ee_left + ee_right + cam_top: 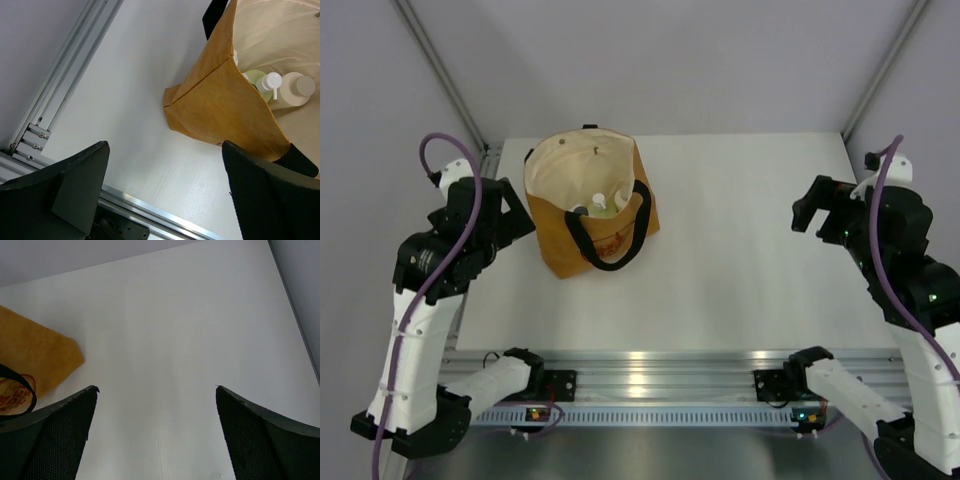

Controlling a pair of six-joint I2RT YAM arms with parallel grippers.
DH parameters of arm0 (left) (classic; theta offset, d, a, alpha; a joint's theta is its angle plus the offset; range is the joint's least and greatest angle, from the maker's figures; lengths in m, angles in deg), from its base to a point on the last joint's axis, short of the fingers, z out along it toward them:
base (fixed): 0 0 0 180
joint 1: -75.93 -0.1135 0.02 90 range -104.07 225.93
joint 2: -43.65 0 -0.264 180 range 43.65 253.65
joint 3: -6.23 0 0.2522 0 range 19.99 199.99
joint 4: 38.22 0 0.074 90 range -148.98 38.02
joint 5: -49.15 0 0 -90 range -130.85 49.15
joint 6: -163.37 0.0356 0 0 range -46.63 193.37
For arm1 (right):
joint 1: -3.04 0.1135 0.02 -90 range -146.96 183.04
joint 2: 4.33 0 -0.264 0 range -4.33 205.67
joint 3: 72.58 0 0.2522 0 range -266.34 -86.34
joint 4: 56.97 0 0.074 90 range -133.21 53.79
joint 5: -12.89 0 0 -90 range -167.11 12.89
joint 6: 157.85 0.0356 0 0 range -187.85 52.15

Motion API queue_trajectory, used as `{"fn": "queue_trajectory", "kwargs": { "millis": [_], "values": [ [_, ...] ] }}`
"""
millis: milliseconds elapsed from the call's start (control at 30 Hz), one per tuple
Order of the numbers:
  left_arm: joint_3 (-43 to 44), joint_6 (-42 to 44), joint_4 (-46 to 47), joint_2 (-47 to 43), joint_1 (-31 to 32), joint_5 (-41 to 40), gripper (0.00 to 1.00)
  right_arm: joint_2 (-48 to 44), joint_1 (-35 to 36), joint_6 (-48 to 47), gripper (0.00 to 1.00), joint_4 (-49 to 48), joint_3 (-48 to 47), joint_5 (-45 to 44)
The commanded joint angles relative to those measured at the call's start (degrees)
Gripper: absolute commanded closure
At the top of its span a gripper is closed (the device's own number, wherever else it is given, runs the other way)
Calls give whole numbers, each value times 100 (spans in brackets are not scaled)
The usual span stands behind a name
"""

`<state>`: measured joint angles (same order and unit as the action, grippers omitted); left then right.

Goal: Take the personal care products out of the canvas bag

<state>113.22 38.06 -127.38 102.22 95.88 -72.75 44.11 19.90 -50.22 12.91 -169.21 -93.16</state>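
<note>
While both arms hang over the white tabletop (740, 250), the mustard-tan canvas tote bag (582, 250) stands on its base in the left half of that surface, toward the far side, with its mouth gaping upward so that the cream lining (570, 165) shows. Its near black loop handle (612, 262) droops down the front wall across a patch of red print (12, 395), and the far black handle (216, 20) pokes out behind the rim. All the personal care products that can be seen stand inside the bag, against the near wall. A rounded yellow-green bottle (254, 77) with a white pump cap (272, 80) sits there, and pressed against it on the right is a pale cream container (287, 100) with a round whitish lid (303, 86). From above, a small dark round top (578, 210) shows just left of these two, too small to tell what it belongs to. The left pincer (165, 150) hovers close beside the bag's left wall, tilted toward its lower corner, with its black jaws spread as wide as they go and nothing between them. The right pincer (156, 388) is well apart from the bag, over the right side of the tabletop and turned toward the middle, its jaws likewise fully spread and gripping nothing. A ribbed aluminium rail (650, 365) runs along the near edge, between the two arm bases.
</note>
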Motion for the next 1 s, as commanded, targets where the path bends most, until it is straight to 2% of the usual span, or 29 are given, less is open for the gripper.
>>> {"fn": "queue_trajectory", "kwargs": {
  "millis": [0,133,233,433,600,767,867,967],
  "values": [
    [107,-169,157,93,9,-35,2,-72,45,-14,0,-277,25,-179],
    [476,-703,-10,322,9,139,2,-37,45,12,1,-286,60,-135],
    [573,-1153,-2,462,9,210,2,-159,45,-40,1,-478,227,400],
    [793,-1916,7,946,9,474,2,-353,45,188,0,-769,605,708],
    [1118,-2191,60,1385,9,606,2,-450,36,197,1,-778,763,885],
    [1119,-2436,121,1614,1,606,12,-529,45,241,0,-787,930,998],
    [917,-2595,288,1632,9,887,21,-503,36,276,0,-787,992,1156],
    [627,-2726,455,1614,1,1028,25,-485,36,197,0,-787,975,1271]
  ]
}}
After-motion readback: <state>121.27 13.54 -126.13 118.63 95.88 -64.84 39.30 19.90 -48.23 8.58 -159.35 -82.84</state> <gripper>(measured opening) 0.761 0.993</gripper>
